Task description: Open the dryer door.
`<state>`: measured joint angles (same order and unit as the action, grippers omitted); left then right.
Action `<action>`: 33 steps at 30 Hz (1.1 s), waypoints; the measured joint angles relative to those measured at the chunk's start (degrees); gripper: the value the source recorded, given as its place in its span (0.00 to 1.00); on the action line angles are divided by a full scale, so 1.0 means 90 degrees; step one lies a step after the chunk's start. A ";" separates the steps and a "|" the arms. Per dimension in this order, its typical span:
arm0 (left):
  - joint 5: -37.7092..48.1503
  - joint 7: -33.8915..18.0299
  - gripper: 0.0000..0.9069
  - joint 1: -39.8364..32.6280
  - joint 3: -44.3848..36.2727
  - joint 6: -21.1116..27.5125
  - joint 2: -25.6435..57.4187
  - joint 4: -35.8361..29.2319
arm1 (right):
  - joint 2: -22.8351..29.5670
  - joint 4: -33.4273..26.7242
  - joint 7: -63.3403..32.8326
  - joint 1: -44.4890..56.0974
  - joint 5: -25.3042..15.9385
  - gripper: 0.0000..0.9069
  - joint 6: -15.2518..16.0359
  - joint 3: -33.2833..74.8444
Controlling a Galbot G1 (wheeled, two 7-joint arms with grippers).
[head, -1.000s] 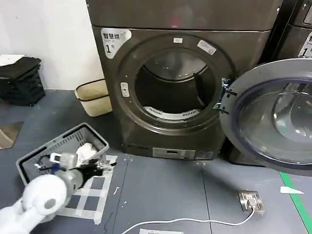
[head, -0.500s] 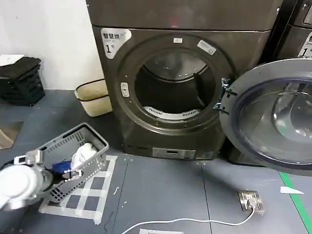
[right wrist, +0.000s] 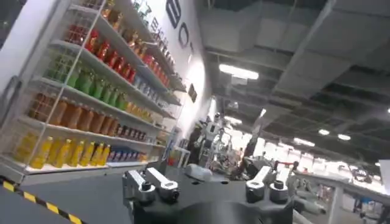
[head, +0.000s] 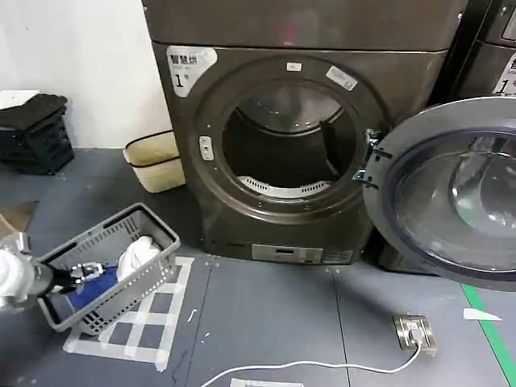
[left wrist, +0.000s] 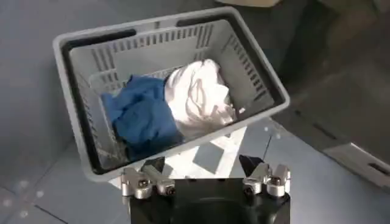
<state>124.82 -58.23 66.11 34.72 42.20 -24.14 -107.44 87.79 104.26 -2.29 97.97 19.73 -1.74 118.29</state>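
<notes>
Head view shows the dryer door (head: 451, 193) already swung fully out to the right of its machine, hanging on its hinge beside the open drum (head: 289, 149), so the task looks done. The left gripper (head: 85, 272) sits low at the near-left, over the grey laundry basket (head: 157, 230); from its wrist camera its fingers (left wrist: 145, 182) stand wide apart and empty above the blue cloth (left wrist: 137, 115) and white cloth (left wrist: 198, 97), likely placed ready to reach into the laundry. The right gripper (right wrist: 207, 185) points away toward distant shelves, fingers spread and holding nothing, seemingly parked clear of the work.
</notes>
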 joint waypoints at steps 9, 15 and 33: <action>0.0142 -0.0029 1.00 -0.1203 -0.0621 0.0000 -0.0161 0.0901 | 0.0036 0.0023 0.0039 0.0000 0.0020 1.00 -0.0048 -0.0078; 0.0041 -0.0014 1.00 -0.1882 -0.0973 0.0000 -0.0304 0.1414 | 0.0056 0.0023 0.0056 -0.0006 0.0014 1.00 -0.0104 -0.0105; -0.0392 -0.0069 1.00 -0.3165 -0.1913 0.0000 -0.0734 0.2858 | 0.0157 0.0000 0.0097 -0.0022 -0.0119 1.00 -0.0293 -0.0103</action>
<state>121.29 -58.85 37.63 17.51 42.20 -30.75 -81.71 89.20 104.26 -1.42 97.77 18.66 -4.38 117.37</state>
